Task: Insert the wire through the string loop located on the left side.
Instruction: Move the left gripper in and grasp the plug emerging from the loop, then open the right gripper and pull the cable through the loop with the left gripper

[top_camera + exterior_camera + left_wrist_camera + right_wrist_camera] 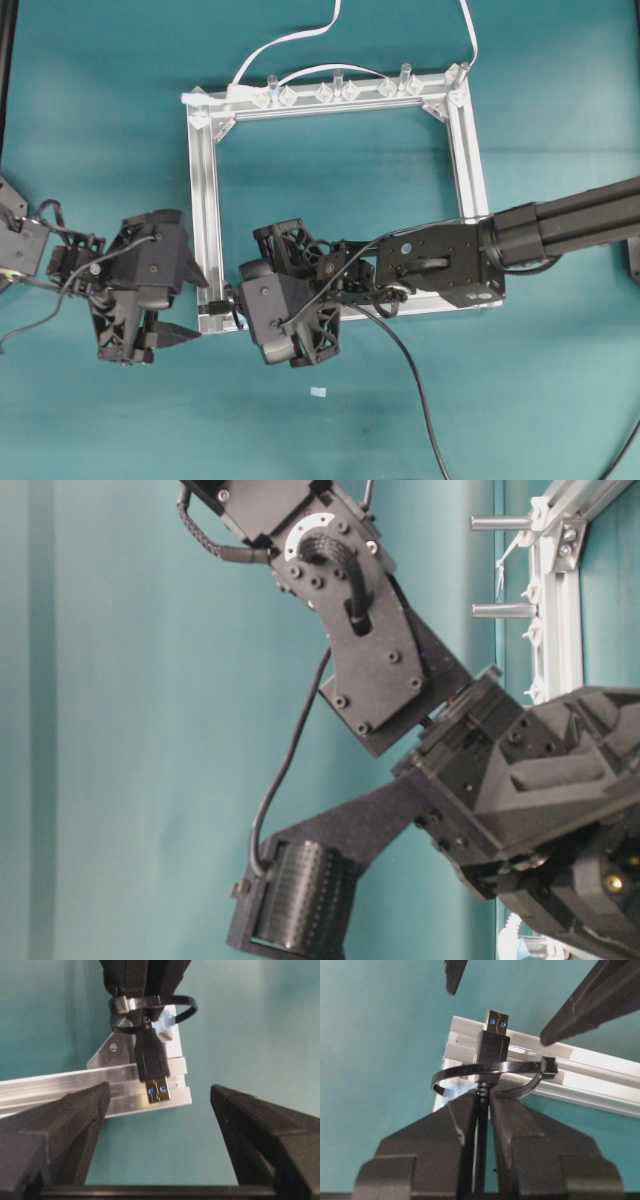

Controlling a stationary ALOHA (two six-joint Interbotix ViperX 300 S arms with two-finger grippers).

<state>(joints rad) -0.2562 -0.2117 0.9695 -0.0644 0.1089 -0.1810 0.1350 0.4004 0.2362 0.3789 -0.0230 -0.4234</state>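
The wire (481, 1160) is a thin black cable ending in a black rectangular plug (492, 1045) with a gold metal tip showing blue inside. The plug pokes through the string loop (490, 1072), a thin black band with a pale-blue tab, at the lower left corner of the aluminium frame (205, 190). The right tool (481, 1110) is pinched shut on the cable just behind the plug. The left tool (160, 1105) faces the tip, spread wide and holding nothing, above the teal desk (100, 120).
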